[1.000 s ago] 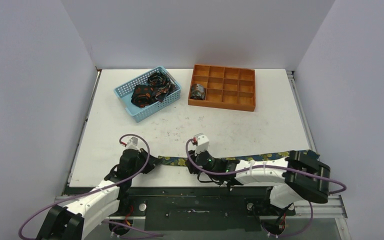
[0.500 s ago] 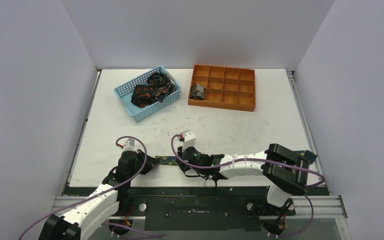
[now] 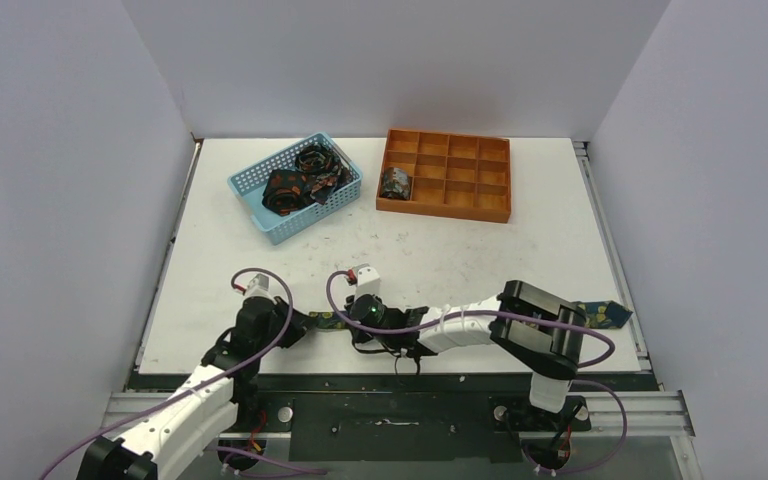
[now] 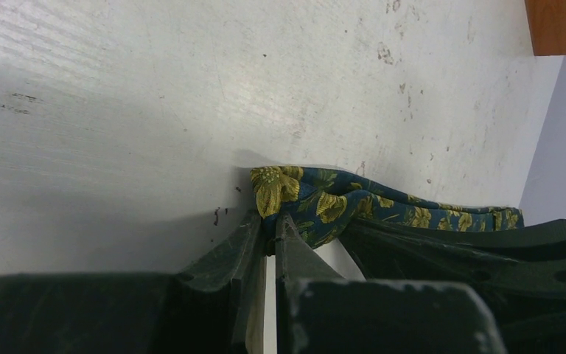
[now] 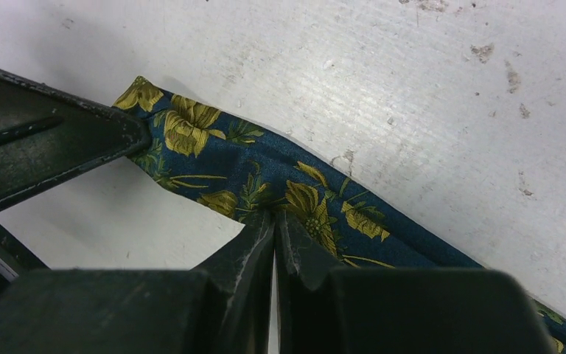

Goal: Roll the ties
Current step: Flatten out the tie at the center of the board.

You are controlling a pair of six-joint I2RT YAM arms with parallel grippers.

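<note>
At the near edge of the table (image 3: 480,262), the left gripper (image 3: 303,323) has its jaws pressed together, with only a thin slit between them, on the narrow end of a dark blue tie (image 3: 326,321) printed with yellow-green flowers. In the left wrist view the tip of the tie (image 4: 276,184) sticks out just past the fingertips, and the fabric behind it humps up in a small fold off the white surface. Just beside it, the right gripper (image 3: 347,322) is likewise closed. In the right wrist view its fingertips (image 5: 261,232) meet on the near edge of the strip a little way along from the end, and the left gripper's dark finger touches the tie's tip at the left of that view. Only a short piece of tie shows between the two grippers.

From there the tie runs to the right along the table's near edge, mostly hidden under the right arm (image 3: 480,325), which reaches across to the left. Its wide end (image 3: 605,314) lies flat near the table's right side.

Farther back, well apart from the arms, a light-blue mesh basket (image 3: 305,226) stands at an angle, holding several loose dark ties (image 3: 290,188) with orange print. To its right sits an orange compartment tray (image 3: 445,211), with one rolled tie (image 3: 396,182) in its left column.
</note>
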